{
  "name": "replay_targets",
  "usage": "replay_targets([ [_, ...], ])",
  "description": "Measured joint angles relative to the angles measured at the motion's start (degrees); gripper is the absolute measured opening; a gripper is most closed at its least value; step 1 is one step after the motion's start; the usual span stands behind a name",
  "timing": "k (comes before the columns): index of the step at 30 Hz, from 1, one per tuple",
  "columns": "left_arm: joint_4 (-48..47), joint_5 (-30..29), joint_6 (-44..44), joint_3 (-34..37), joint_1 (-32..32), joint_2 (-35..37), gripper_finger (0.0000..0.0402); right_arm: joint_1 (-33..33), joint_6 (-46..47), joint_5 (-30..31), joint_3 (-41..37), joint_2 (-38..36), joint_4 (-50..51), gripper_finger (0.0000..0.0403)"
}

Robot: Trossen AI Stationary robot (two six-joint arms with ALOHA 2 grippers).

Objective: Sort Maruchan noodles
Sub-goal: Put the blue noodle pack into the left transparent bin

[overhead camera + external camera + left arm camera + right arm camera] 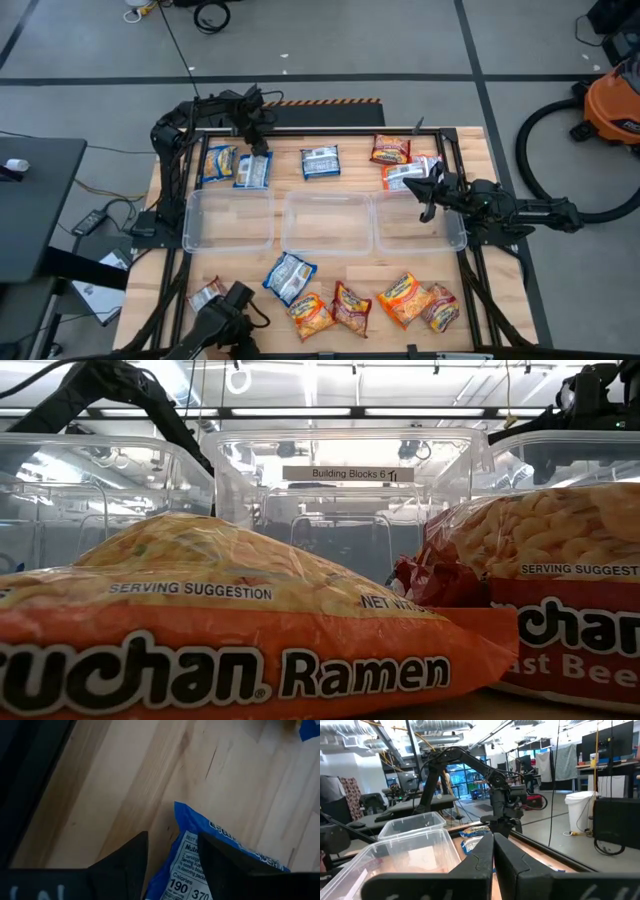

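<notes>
Maruchan noodle packets lie flat on the wooden table on both sides of three clear bins. On the far side are blue ones, an orange-red one and a red-silver one. Several blue, orange and red packets lie on the near side. My left gripper stands over the far end of a blue packet and is closing on it. My right gripper is shut and empty, above the right bin's far rim beside the red-silver packet. My left gripper comes from above, pointing down, and has the blue packet's far end between its two fingers, close to the sealed blue edge. The printed back of the packet fills part of the gap between them. In the high view the packet still lies on the table.
Three clear bins stand in a row across the table's middle. In the low view an orange and a red packet fill the foreground before the bins. Bare wood shows between the far packets and the bins. A dark frame edges the table.
</notes>
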State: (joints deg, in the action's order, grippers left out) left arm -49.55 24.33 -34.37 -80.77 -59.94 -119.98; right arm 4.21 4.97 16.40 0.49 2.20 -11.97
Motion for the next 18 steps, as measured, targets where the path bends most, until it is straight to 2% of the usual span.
replay_targets([
  [4, -0.01, -2.57, -3.20, 0.04, 0.52, -0.06, 0.0140, 0.00, -0.02, 0.00, 0.00, 0.00, 0.00, 0.0018],
  [11, 0.58, -6.66, -5.81, 0.04, 1.09, -0.07, 0.0014, 0.00, -0.07, -0.02, 0.00, 0.02, 0.00, 0.0018],
  [18, -2.82, -9.69, -0.79, 0.07, 1.37, 1.75, 0.0005, 0.00, -0.43, -0.02, 0.00, 0.00, 0.00, 0.0018],
])
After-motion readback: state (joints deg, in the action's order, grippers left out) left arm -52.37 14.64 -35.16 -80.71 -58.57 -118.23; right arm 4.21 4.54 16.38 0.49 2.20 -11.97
